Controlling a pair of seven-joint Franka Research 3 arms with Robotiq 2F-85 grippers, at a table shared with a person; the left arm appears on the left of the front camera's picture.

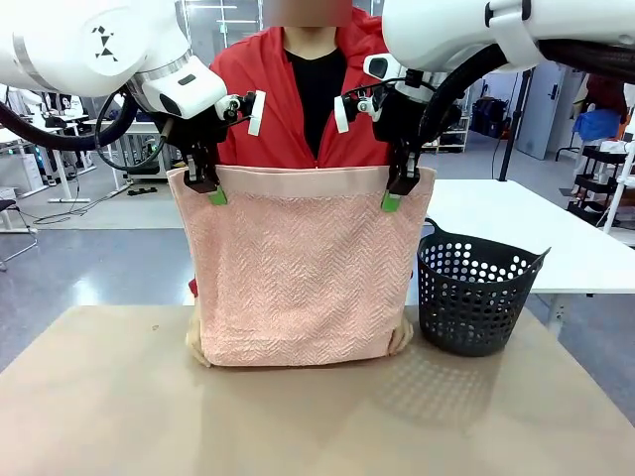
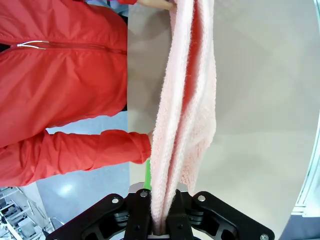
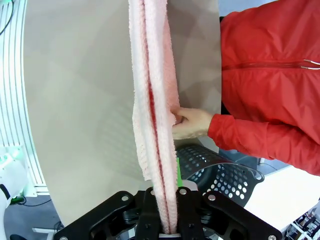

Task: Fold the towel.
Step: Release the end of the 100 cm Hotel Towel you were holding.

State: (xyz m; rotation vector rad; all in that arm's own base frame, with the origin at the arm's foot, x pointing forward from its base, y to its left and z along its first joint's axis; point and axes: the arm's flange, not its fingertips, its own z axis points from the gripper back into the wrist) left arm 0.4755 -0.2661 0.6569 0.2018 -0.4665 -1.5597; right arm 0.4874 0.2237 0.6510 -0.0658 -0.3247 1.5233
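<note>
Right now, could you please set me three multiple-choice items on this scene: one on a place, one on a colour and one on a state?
1. Where does the basket stand?
A. On the table, to the robot's right of the towel.
B. On the floor.
C. Under the towel.

2. What colour is the towel?
A. Blue.
B. Salmon pink.
C. White.

3. How do the left gripper and the right gripper stand?
A. Both open.
B. One open, one shut.
C. Both shut on the towel's top edge.

Answers:
1 A: the front view shows it on the table beside the hanging towel.
2 B: the cloth is pink in every view.
3 C: each wrist view shows the towel pinched in a shut gripper.
</note>
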